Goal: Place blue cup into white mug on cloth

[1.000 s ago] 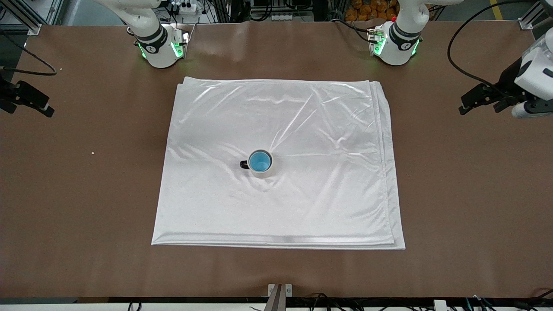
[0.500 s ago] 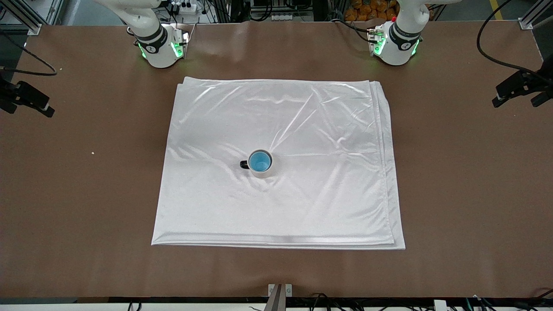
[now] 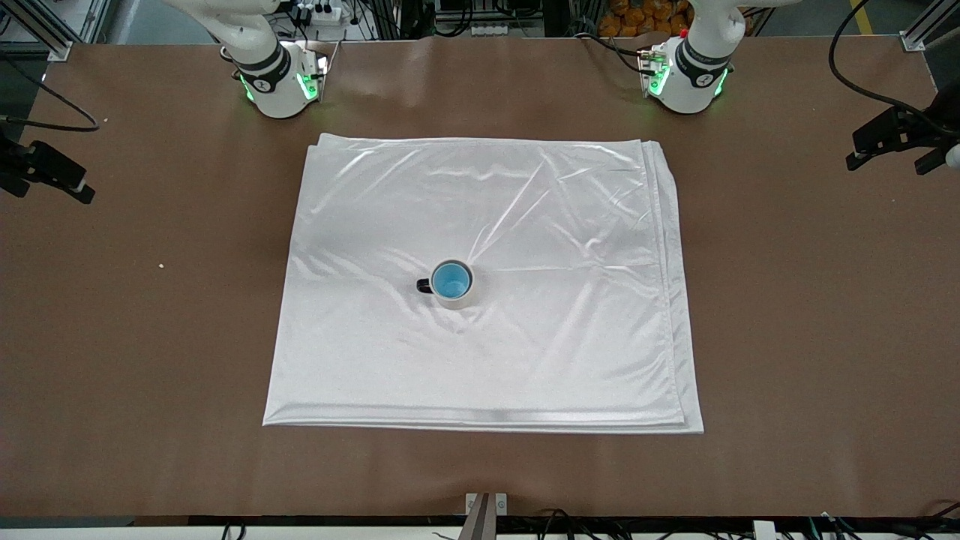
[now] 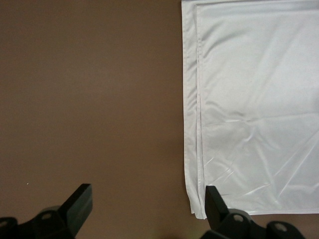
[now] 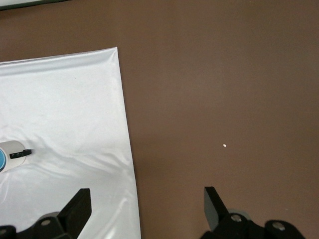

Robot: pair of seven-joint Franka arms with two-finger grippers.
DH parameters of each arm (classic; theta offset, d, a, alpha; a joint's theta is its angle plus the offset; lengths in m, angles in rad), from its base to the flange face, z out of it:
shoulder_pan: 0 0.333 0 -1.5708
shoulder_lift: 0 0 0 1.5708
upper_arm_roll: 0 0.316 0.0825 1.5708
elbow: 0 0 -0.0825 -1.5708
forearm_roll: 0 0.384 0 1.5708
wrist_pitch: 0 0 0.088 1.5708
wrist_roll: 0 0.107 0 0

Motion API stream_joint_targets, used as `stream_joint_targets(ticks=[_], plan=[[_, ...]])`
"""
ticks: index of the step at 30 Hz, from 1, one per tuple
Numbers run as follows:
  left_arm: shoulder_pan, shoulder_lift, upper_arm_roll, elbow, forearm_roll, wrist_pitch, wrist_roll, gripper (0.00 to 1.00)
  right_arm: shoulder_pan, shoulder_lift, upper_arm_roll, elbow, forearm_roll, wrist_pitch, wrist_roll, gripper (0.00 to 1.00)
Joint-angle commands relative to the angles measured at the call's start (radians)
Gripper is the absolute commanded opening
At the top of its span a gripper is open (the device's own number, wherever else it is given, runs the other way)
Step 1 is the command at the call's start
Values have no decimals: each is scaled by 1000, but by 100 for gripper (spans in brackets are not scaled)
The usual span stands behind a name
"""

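Observation:
The white cloth lies spread in the middle of the brown table. Near its centre stands the white mug, its dark handle pointing toward the right arm's end. The blue cup sits inside the mug, upright. My left gripper hangs open over bare table past the cloth's edge at the left arm's end; the left wrist view shows its fingers empty beside the cloth. My right gripper hangs open and empty over the cloth's edge at the other end, with the mug at that view's border.
Both arm bases stand along the table's edge farthest from the front camera. A small white crumb lies on the bare table toward the right arm's end. A metal bracket sits at the near edge.
My left gripper has drawn away from the cloth toward the left arm's end of the table and is still moving. The right gripper, mug and cup have not moved.

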Motion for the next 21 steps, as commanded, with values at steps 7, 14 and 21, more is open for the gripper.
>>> stream_joint_targets(ticks=[7, 14, 21], plan=[[7, 14, -17, 27, 56, -27, 58, 100, -21, 3, 10, 6, 20, -6, 8, 100], [7, 12, -17, 27, 55, -27, 60, 100, -19, 3, 10, 4, 20, -8, 6, 100], [7, 11, -17, 27, 41, -27, 57, 100, -21, 3, 10, 3, 20, -8, 4, 100]])
